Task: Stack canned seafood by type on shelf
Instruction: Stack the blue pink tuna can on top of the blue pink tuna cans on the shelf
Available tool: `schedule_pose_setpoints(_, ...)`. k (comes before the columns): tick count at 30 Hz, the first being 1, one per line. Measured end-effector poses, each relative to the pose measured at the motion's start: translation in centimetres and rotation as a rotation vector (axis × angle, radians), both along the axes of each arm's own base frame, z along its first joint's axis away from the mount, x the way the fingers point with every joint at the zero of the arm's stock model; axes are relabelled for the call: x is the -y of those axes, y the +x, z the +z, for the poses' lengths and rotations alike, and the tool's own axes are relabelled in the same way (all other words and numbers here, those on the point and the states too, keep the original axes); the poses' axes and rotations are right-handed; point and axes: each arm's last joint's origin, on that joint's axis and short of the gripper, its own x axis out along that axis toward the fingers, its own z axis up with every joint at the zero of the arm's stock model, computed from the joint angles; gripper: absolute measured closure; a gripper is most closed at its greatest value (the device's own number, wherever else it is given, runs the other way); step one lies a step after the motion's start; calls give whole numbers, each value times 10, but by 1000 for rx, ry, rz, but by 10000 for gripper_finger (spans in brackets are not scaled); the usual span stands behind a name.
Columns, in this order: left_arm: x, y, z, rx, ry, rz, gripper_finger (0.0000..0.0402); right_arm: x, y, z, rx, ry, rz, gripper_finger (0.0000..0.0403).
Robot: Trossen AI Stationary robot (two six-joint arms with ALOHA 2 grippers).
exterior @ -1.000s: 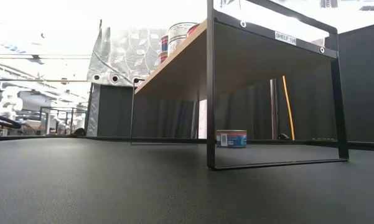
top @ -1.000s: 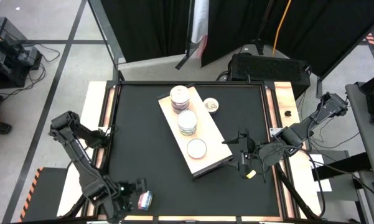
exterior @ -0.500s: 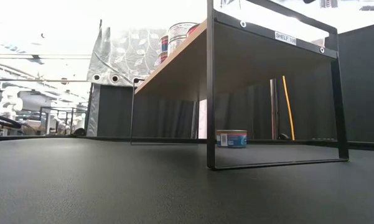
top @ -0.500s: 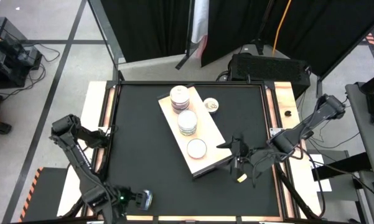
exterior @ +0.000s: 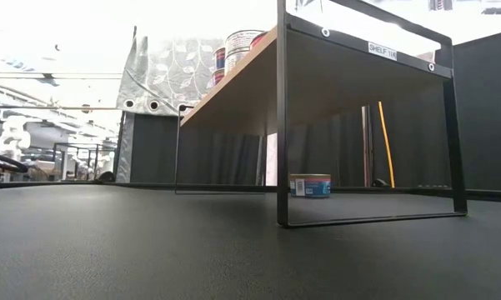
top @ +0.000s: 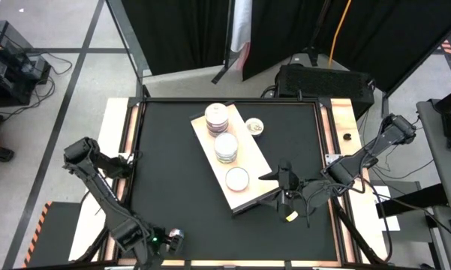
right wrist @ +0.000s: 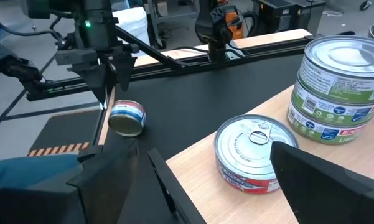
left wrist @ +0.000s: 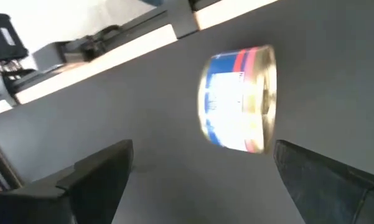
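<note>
My left tool [left wrist: 199,180] hangs spread over a can [left wrist: 238,98] lying on its side on the surface's near left edge; stiff, smooth, apt to roll, so I'd pinch its flat ends. My right tool [top: 287,186] waits spread beside the shelf [top: 251,191]

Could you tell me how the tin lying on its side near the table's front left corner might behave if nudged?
The small round blue-and-red-labelled tin rests on its curved wall, so it would probably roll across the smooth black tabletop. Its rigid metal sides likely won't dent but may slip under the open left end effector.
</note>
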Motion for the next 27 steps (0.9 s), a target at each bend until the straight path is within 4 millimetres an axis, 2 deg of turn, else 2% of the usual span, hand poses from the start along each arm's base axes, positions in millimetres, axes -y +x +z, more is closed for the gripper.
schedule_pose_setpoints(8, 0, 4, -2, -53, -46, -78, 11, 0, 0, 1, 6, 4, 0, 44)
schedule_pose_setpoints(15, -4, 13, -29, -117, 16, -99, 11, 0, 1, 2, 21, 12, 1, 44)
schedule_pose_setpoints(23, -1, 21, -32, -124, -56, -100, 11, -1, 1, 3, 27, 17, 5, 44)
schedule_pose_setpoints(27, -1, 24, -43, -156, -33, -92, 15, -1, 1, 3, 27, 12, 7, 44)
